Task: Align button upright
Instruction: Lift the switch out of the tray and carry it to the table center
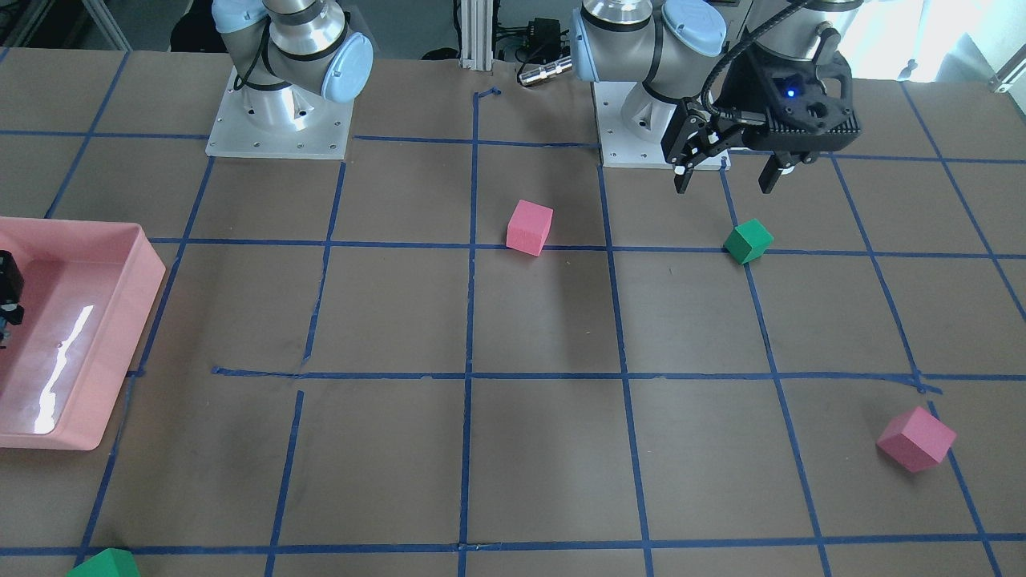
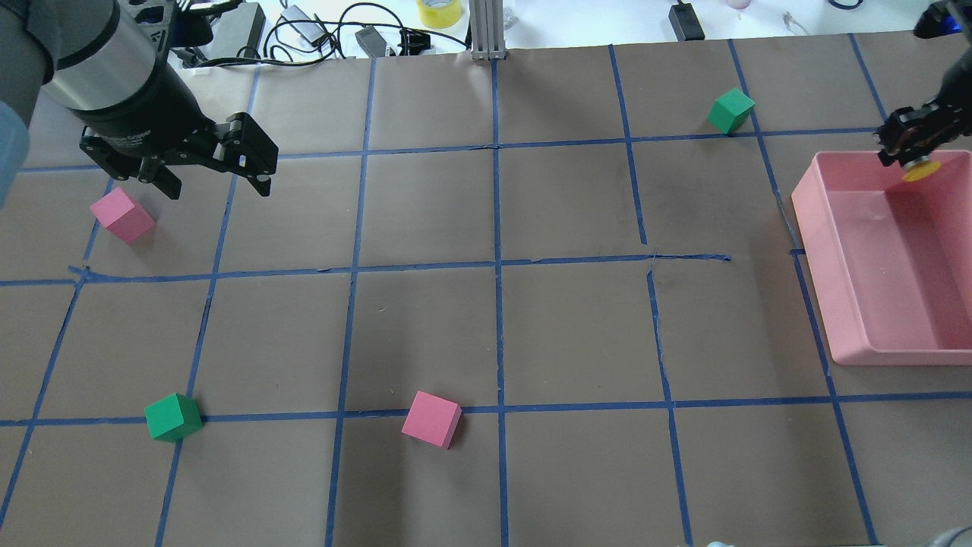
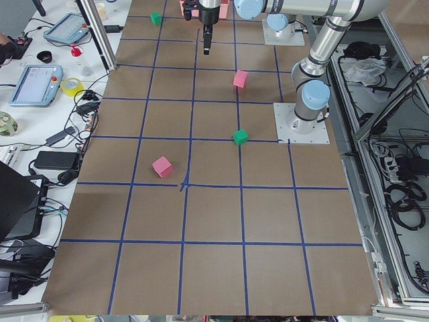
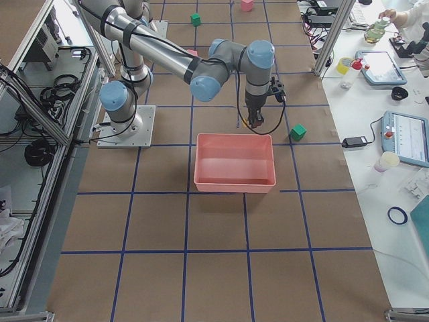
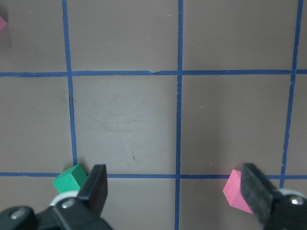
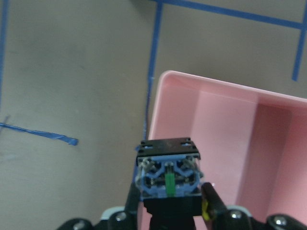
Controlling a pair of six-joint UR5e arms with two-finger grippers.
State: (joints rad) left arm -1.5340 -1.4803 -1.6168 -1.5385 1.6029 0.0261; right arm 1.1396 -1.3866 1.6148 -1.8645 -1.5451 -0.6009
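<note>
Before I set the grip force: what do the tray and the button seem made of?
Tray: glossy pink plastic, likely; a bright glare streak runs along its floor.
Button: seemingly moulded plastic, matte black body, blue base with small metallic-looking contacts; cap smooth yellow, probably plastic.

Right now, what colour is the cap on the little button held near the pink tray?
Yellow. The cap of the button shows best in the overhead view.
</note>
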